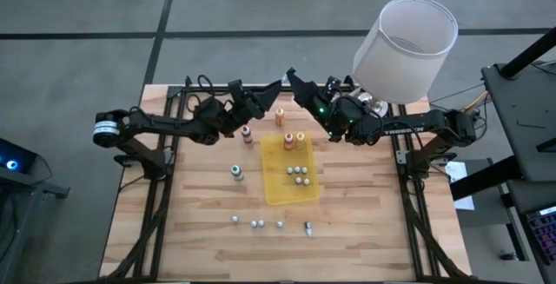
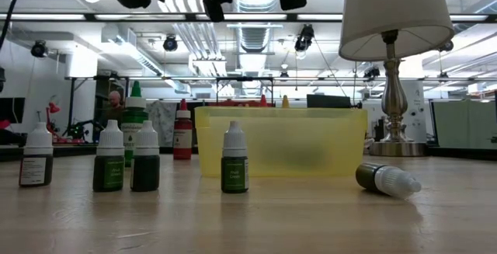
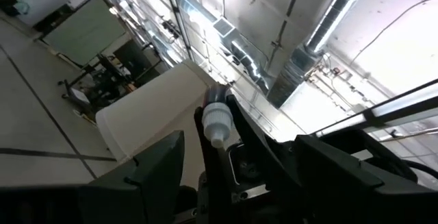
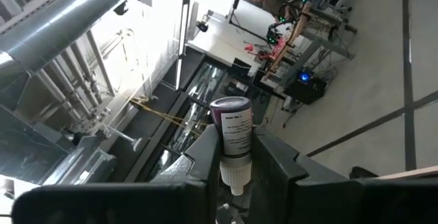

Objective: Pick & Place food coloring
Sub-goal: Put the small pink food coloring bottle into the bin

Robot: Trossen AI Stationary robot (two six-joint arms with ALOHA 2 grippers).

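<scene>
Above the surface (image 1: 365, 223) | left tool (image 1: 271, 90) is open and empty | right tool (image 1: 297, 82) pinches a purple-labelled bottle (image 4: 231, 138) | other food coloring bottles (image 1: 298, 175) around yellow mat (image 1: 290, 169)

The bottle labels (image 4: 237, 129) carry print too small to read.

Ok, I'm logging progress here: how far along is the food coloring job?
About six bottles already stand in the yellow tray. In hand: the left claw is open and empty, the right claw grips a purple bottle, both raised. Left: roughly seven on the table, including a toppled bottle.
</scene>
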